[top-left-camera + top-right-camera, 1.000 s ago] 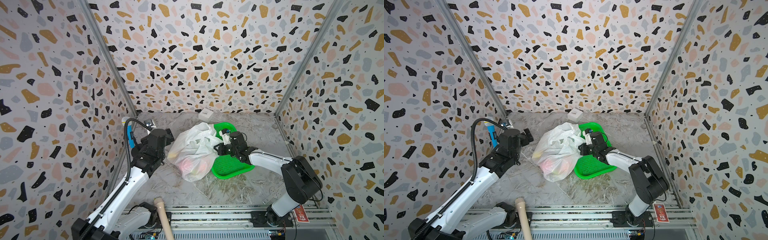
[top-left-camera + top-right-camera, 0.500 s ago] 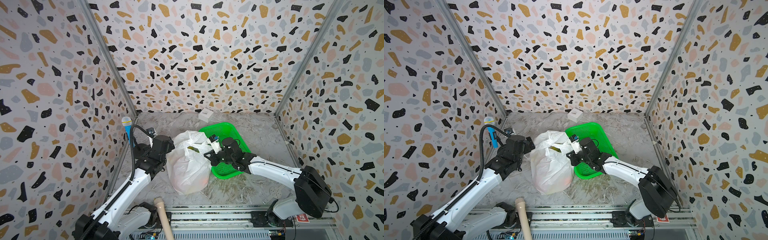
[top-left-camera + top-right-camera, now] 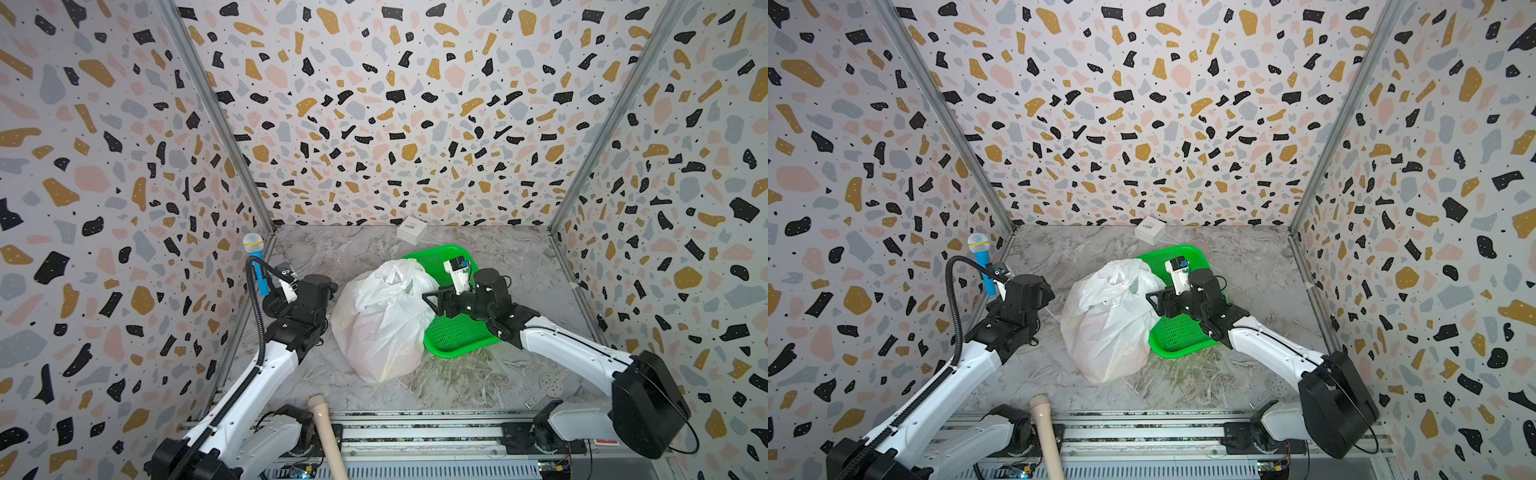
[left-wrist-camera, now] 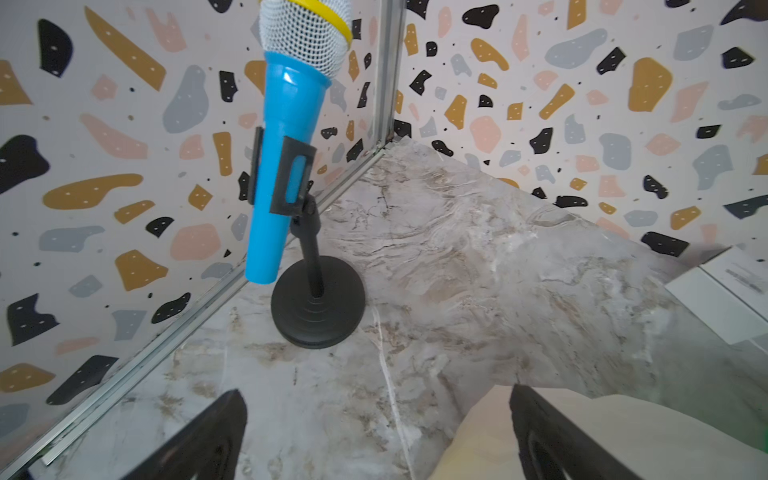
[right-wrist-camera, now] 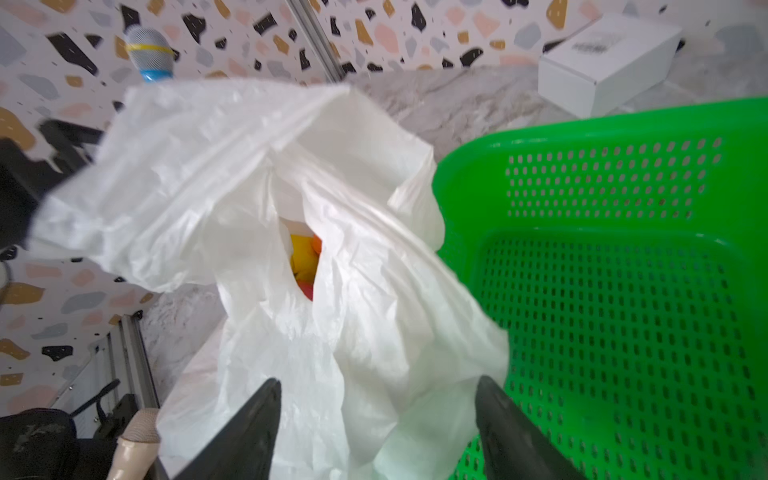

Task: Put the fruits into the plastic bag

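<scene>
Near-final stage. The plastic bag [image 3: 382, 316] sits slumped on the desk [image 3: 478, 386], touching the green basket [image 3: 457, 332]. Yellow, orange and red fruits [image 5: 303, 257] show through its mouth. No fruit is visible in the basket or loose on the desk, so the loading appears complete. The right tool [image 5: 376, 384], jaws spread, hovers at the bag; the left tool [image 4: 376, 392], also spread, holds nothing.

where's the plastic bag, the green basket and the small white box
plastic bag [image 3: 382, 320]: in a top view, middle of its bulging side
green basket [image 3: 457, 332]: in a top view, bare mesh floor
small white box [image 3: 411, 230]: in a top view, its top face
</scene>
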Robot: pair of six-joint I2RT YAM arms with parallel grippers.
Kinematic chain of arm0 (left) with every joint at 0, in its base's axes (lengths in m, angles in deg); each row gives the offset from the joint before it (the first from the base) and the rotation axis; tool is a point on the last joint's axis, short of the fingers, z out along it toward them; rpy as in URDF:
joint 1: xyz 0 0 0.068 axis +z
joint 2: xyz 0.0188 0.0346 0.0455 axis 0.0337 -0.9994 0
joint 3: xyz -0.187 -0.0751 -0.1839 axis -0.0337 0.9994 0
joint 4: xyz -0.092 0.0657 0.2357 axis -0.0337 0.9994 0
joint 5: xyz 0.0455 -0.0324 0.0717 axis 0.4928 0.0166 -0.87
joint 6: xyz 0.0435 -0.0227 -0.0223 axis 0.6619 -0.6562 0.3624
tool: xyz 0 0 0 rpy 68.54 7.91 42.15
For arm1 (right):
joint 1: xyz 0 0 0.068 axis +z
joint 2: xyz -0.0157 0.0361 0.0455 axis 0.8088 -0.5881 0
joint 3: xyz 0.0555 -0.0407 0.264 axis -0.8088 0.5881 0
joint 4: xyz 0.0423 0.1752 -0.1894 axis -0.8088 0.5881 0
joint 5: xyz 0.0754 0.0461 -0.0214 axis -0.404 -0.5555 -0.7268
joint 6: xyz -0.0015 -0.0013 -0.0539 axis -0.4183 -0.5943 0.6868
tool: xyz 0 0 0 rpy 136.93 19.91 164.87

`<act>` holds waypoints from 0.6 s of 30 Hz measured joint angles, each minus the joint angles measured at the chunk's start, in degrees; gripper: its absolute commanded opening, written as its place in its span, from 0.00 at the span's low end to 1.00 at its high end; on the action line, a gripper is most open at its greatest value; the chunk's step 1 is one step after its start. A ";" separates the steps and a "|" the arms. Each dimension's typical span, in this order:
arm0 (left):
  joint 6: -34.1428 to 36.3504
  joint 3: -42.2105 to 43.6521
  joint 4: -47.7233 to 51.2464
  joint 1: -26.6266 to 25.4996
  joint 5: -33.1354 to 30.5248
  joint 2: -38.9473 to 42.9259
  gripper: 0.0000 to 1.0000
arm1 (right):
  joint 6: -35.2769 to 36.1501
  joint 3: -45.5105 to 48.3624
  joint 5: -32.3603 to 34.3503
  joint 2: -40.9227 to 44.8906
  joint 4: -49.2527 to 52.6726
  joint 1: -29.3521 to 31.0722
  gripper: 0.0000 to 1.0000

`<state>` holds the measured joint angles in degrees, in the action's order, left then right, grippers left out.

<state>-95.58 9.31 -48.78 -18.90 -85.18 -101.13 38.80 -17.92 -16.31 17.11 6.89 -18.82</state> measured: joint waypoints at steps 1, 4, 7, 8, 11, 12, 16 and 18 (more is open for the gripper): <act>-0.15 0.44 0.22 0.17 -0.39 0.00 0.99 | -0.04 0.63 0.76 2.16 -0.42 -0.28 0.76; -0.44 1.51 0.48 0.57 -1.92 -0.02 1.00 | -0.48 3.39 4.76 9.60 -1.40 -2.12 0.78; -0.50 1.97 0.31 0.83 -3.80 -0.17 1.00 | -1.11 7.08 12.83 16.76 -2.12 -5.14 0.79; -0.50 2.05 0.11 0.85 -4.61 -0.39 0.99 | -1.11 8.39 15.39 18.67 -2.38 -6.19 0.80; -0.68 2.62 -1.49 1.07 -8.33 -2.12 0.99 | 0.35 14.62 25.27 24.79 -4.74 -10.34 0.83; -0.98 3.06 -2.10 1.18 -9.75 -3.08 1.00 | 1.46 17.35 28.68 26.49 -6.34 -11.54 0.83; -1.36 5.51 -5.66 1.27 -15.21 -8.13 1.00 | 6.93 30.32 41.44 31.04 -13.64 -15.50 0.88; -1.20 6.56 -7.50 1.36 -17.57 -10.69 0.99 | 7.61 34.69 45.48 30.77 -15.04 -17.40 0.99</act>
<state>-96.78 15.86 -56.27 -17.55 -102.75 -111.82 46.41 16.77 29.18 47.88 -8.15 -36.22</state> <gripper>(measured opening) 0.995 0.964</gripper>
